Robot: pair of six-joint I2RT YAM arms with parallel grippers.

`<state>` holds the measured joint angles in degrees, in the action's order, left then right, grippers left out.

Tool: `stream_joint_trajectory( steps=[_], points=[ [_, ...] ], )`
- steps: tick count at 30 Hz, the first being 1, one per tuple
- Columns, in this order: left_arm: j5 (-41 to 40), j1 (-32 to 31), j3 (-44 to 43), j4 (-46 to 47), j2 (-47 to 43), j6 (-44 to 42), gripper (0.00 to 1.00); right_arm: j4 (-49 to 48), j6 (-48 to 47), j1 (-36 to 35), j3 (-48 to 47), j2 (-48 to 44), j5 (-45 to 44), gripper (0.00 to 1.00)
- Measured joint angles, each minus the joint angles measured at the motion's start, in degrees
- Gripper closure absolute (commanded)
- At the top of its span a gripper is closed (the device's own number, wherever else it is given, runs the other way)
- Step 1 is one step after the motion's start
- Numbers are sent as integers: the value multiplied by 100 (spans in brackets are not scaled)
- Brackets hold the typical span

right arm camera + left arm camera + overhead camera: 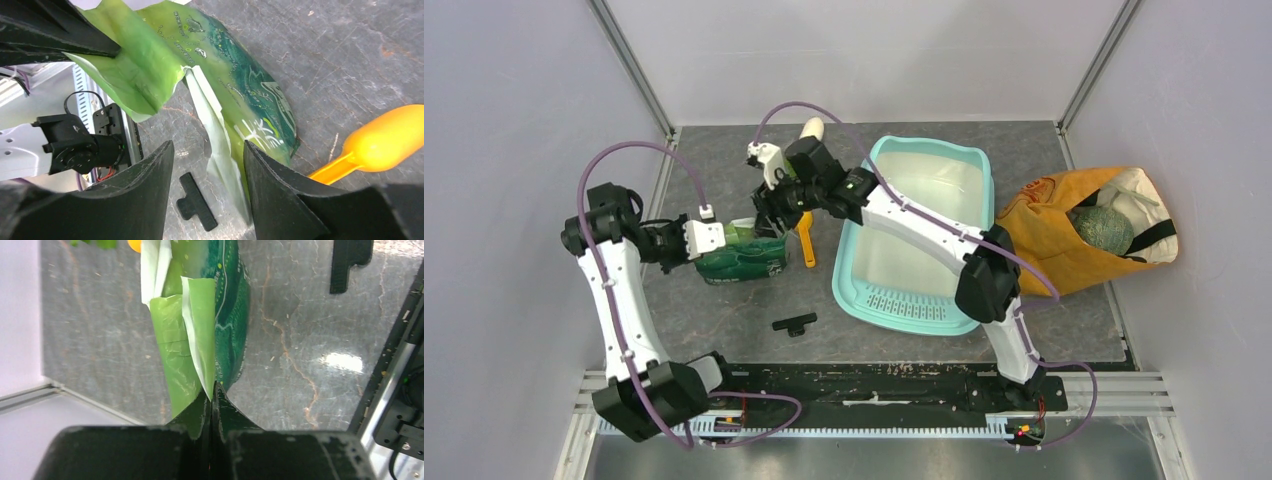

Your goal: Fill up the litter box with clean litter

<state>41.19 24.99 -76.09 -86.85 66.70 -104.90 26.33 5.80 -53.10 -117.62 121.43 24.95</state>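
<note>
Far left: left gripper [214, 392] pinched shut on top edge of green pouch [744, 258] lying on surface [724, 310]. Right gripper [207, 146] over pouch, jaws parted, gripping nothing. Orange scoop [807, 240] just beside. Teal litter box [911, 303] right of scoop, orange cloth bag [1044, 240] beyond.

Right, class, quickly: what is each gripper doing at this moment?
Left gripper: closed, pinching the green pouch.
Right gripper: open, holding nothing.
</note>
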Motion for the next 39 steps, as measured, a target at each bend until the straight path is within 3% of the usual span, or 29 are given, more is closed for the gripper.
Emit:
stream_joint_trajectory(
  steps=[7,11,19,39],
  points=[
    [271,0,-46,151,-640,-164,98,264,22,345,-361,-238,221,44],
    [284,2,-46,164,-664,-295,98,439,42,365,-605,-212,192,53],
    [275,2,-48,168,-634,-468,98,809,-107,328,-962,70,195,59],
    [291,0,-142,170,-584,-498,98,1613,-1169,59,-1204,328,-588,61]
  ],
)
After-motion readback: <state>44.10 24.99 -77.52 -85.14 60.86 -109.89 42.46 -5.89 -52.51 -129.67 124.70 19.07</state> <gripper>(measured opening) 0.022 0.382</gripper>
